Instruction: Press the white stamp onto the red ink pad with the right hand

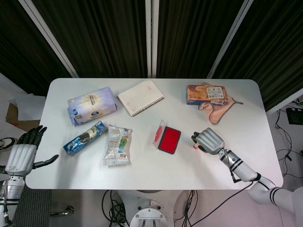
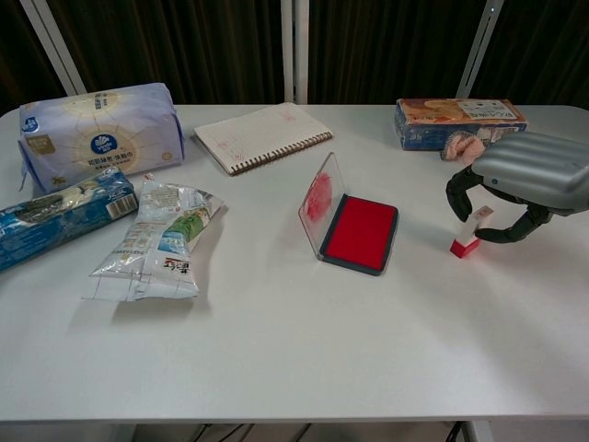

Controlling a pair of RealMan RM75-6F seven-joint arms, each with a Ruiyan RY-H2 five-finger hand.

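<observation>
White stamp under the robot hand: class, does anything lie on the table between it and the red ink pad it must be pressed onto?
Nothing visible does. The white stamp stands under the right robot hand, and only bare table separates it from the red ink pad, whose lid stands open on the far side.

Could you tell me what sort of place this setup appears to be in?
Probably a robot lab or data-collection room: a bare white table against black curtains, loose cables on the floor, and assorted test items like the ink pad and notebook.
</observation>
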